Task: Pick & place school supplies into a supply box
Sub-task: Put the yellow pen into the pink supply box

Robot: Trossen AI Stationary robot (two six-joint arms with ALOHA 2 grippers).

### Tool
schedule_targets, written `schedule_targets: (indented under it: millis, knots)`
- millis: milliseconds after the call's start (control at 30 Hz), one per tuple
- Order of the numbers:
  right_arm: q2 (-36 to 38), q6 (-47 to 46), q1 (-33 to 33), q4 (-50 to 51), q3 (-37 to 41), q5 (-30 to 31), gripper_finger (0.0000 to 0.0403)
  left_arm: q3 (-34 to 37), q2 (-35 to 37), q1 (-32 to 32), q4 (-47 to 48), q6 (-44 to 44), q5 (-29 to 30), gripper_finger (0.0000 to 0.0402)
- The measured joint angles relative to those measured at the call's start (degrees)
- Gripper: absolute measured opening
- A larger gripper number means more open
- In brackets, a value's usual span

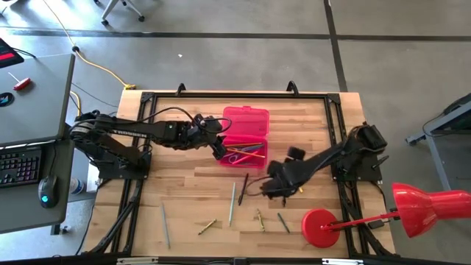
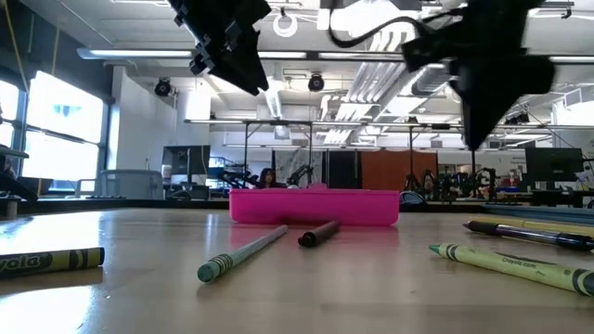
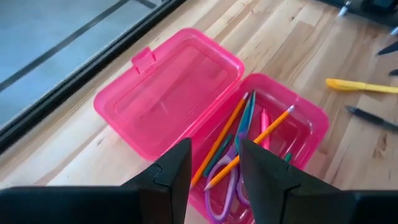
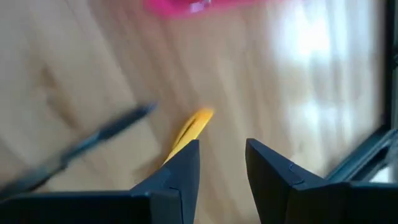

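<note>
Pink and translucent, the supply box (image 1: 245, 132) lies open at the back of the worktop (image 1: 184, 199), holding pencils and scissors (image 3: 227, 186). The left tool (image 1: 218, 149) hovers over it, fingers apart and empty. The right tool (image 4: 221, 165), also parted, hangs above a yellow pen (image 4: 189, 130); the next move is likely to lower and close on it.

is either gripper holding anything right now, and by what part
Nothing is held. The left gripper hangs open over the pink box; the right gripper is open above a yellow pen.
</note>
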State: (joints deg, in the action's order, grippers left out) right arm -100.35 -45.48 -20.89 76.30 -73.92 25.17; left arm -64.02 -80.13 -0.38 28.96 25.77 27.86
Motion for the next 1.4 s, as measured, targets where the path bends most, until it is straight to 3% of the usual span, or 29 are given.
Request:
schedule_targets:
  millis: [167, 267, 367, 500, 733, 1000, 1400]
  knots:
    - [6.89, -6.36, -4.71, -5.21, 9.72, -6.05, 0.0108, 0.08, -0.01, 0.00, 1.15, 0.49, -1.76, 0.0166]
    - [14.10, -12.03, -7.73, -10.08, 16.44, -6.75, 0.0108, 0.08, -0.01, -0.02, 2.15, 1.89, -3.73, 0.0166]
    - [22.12, -14.87, -10.08, -17.15, 23.21, -2.32, 0.0108, 0.08, -0.01, -0.21, 3.72, 3.26, -4.89, 0.0166]
    - [30.42, -9.05, -10.51, -32.12, 32.91, -0.27, 0.0108, 0.08, -0.61, -1.12, 4.48, 4.75, -4.40, 0.0166]
    - [33.22, -13.90, -10.49, -55.24, 48.13, 3.43, 0.0108, 0.06, -0.64, -1.51, 4.21, 4.66, -4.33, 0.0166]
    - [32.86, -13.18, -10.47, -54.47, 49.69, 6.55, 0.0108, 0.08, -0.64, -1.51, 4.07, 4.53, -2.17, 0.0166]
    - [32.44, -20.06, -10.47, -50.57, 49.69, 3.70, 0.0108, 0.08, -0.64, -1.51, 3.66, 4.53, 0.37, 0.0166]
